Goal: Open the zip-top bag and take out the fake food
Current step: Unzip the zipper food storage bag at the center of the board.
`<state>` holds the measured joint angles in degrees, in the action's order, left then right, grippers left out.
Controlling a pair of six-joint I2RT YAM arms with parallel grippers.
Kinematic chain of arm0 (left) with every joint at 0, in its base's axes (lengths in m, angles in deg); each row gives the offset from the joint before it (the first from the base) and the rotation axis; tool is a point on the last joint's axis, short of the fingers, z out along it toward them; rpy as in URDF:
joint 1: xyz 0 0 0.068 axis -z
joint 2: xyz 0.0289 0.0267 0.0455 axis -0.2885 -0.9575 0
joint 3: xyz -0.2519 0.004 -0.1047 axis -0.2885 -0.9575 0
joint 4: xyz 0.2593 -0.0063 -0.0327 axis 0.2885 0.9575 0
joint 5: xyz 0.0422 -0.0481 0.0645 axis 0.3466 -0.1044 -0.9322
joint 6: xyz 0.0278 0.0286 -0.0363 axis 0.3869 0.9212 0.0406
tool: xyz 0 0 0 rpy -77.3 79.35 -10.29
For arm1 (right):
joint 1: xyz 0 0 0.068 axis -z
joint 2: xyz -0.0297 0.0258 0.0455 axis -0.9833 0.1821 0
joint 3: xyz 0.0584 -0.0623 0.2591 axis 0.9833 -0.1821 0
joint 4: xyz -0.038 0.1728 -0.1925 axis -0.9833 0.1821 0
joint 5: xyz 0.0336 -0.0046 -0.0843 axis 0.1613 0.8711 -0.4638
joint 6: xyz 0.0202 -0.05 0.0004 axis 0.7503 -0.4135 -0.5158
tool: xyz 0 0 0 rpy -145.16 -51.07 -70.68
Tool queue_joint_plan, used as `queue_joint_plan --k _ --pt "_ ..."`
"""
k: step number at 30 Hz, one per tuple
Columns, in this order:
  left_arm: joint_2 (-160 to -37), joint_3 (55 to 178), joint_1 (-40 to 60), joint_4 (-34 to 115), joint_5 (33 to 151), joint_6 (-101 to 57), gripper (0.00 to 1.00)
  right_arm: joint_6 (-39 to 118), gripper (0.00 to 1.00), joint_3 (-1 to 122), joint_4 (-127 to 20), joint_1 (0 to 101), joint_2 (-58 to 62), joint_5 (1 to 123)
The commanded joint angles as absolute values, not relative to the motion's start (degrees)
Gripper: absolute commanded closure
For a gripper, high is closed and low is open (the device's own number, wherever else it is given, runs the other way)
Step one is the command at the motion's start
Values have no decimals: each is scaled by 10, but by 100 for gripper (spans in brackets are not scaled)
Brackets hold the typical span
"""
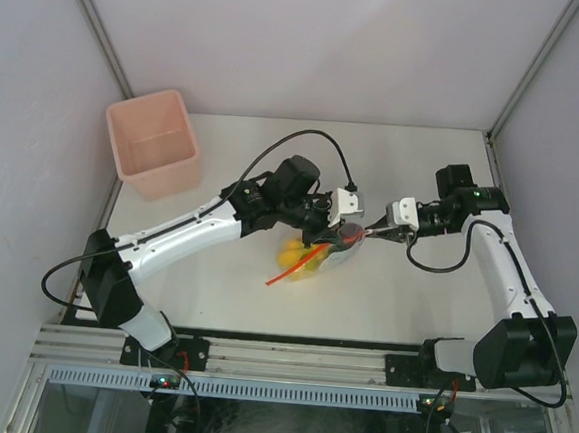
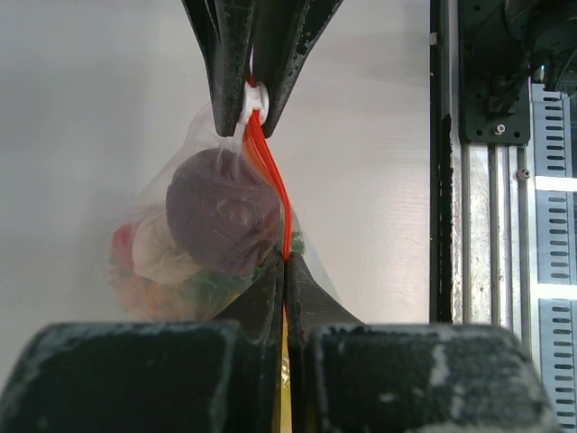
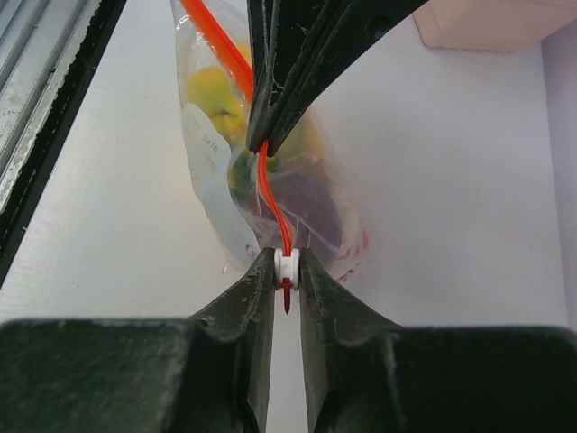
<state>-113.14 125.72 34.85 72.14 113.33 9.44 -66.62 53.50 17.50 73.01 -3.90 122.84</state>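
Observation:
The clear zip-top bag (image 1: pixel 311 260) hangs just above the table between both grippers, its red-orange zip strip (image 2: pixel 275 180) stretched taut. My left gripper (image 2: pixel 286 262) is shut on the strip partway along. My right gripper (image 3: pixel 287 263) is shut on the white zip slider (image 3: pixel 287 264) at one end. Seen from above, the left gripper (image 1: pixel 320 241) and right gripper (image 1: pixel 366 233) face each other closely. The fake food is inside the bag: a purple piece (image 2: pixel 221 212), a yellow piece (image 3: pixel 212 90), and green and orange bits (image 2: pixel 171 289).
A pink square bin (image 1: pixel 153 144) stands at the table's back left, and its corner shows in the right wrist view (image 3: pixel 487 23). The metal rail (image 2: pixel 487 271) runs along the table's near edge. A loose end of the red strip (image 1: pixel 283 274) points toward the front.

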Motion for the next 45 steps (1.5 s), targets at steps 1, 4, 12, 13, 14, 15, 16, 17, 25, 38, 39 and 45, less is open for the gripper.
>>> queue_joint_plan --k 1,4,12,13,14,15,16,17,25,38,39,45 --pt "-1099 1267 345 674 1143 103 100 -677 83 537 186 740 -65 1241" --pt "-1099 1265 345 672 1147 98 100 -676 72 536 186 747 -74 1245" --pt "-1097 1260 344 670 1147 95 100 -679 53 537 191 760 -91 1251" --pt "-1097 1260 344 670 1147 94 100 -678 54 537 190 762 -92 1251" --pt "-1098 1260 344 670 1147 93 100 -677 55 537 190 763 -92 1251" --pt "-1098 1260 344 670 1147 93 100 -675 58 537 188 763 -92 1251" --pt "-1097 1260 344 670 1147 93 100 -671 60 537 184 763 -92 1251" --pt "-1098 1259 344 670 1147 92 100 -666 63 537 181 763 -90 1250" --pt "-1097 1260 344 670 1150 94 100 -625 80 524 136 751 -91 1236" --pt "-1098 1259 343 664 1149 95 100 -613 95 522 122 717 -87 1245" --pt "-1098 1259 343 664 1150 95 100 -611 95 519 120 714 -87 1245" --pt "-1099 1261 343 661 1151 94 100 -606 95 516 112 694 -84 1240"
